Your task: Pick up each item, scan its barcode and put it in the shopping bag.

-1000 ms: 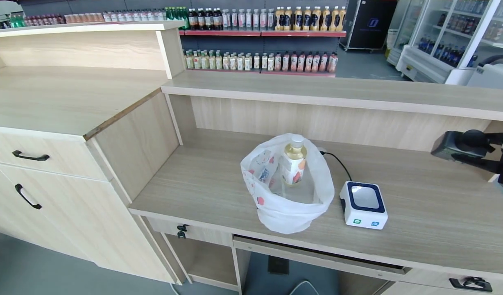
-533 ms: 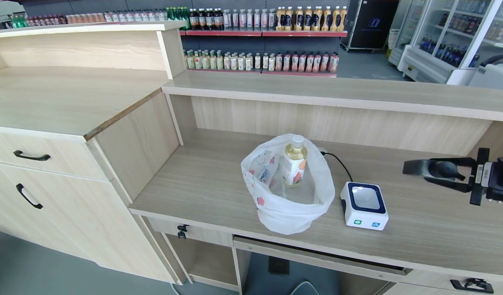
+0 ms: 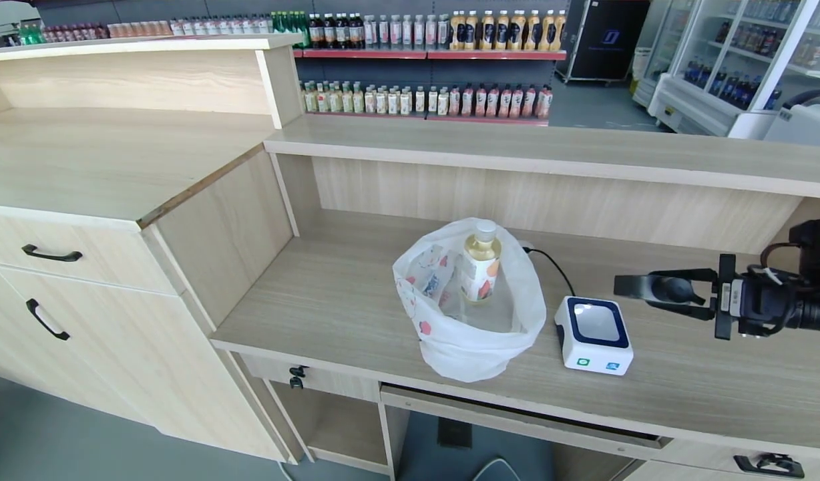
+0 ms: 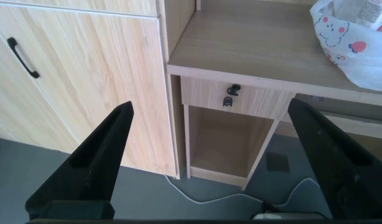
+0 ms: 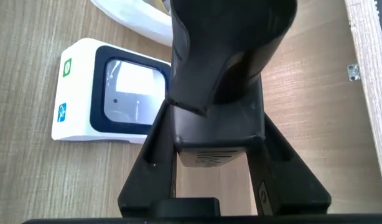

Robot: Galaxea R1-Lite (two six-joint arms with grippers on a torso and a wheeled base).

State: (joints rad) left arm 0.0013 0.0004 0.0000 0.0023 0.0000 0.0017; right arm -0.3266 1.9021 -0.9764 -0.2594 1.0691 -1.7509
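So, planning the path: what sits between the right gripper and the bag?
The scanner on the counter, between bag and right gripper holding a black item; head view.

Shopping bag (image 3: 470,347): one
Bottle (image 3: 480,267): one
Countertop scanner (image 3: 593,334): one
Scanner cable (image 3: 550,265): one
Black handheld item (image 3: 660,288): one
Left gripper (image 4: 209,106), right gripper (image 3: 674,292): two
Black cabinet handles (image 3: 51,254): three
Keyed drawer lock (image 3: 296,376): one

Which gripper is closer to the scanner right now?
Right. The right gripper, holding a black item, hovers just right of the scanner. The left gripper hangs open in front of the desk, out past the bag on the scanner's other side.
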